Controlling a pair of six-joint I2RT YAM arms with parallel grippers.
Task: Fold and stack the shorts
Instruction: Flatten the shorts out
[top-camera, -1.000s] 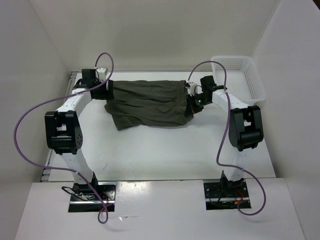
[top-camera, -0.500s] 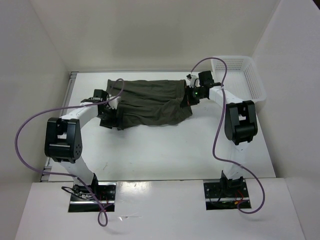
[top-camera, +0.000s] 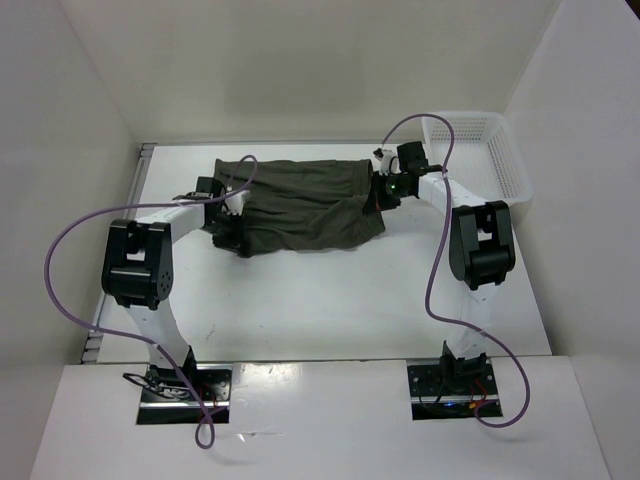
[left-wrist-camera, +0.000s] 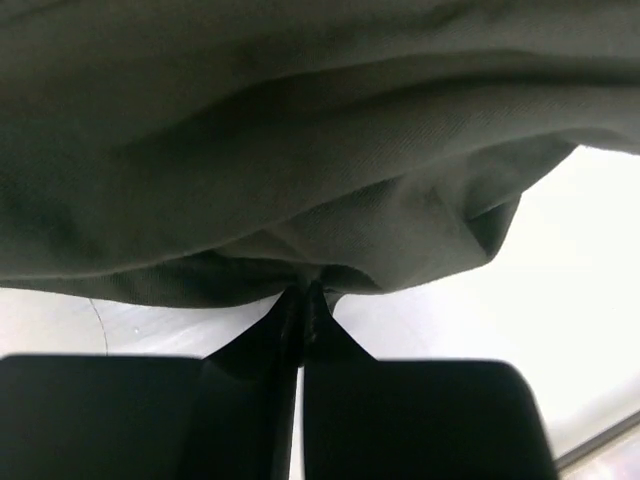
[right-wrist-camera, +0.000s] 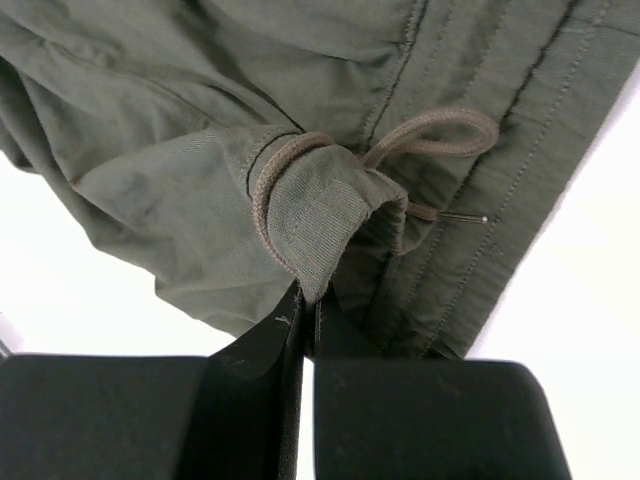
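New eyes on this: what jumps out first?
Dark olive shorts lie crumpled across the far middle of the table. Both claws are shut on them: the left claw pinches their left edge, the right claw the waistband beside the drawstring. A white basket sits in the far right corner.

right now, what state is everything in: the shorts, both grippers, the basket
shorts: rumpled, lying on the table, pinched at both ends
left gripper: shut on a fold at the shorts' left end
right gripper: shut on the bunched waistband
drawstring: lying in a loose loop
basket: upright at the table's far right corner
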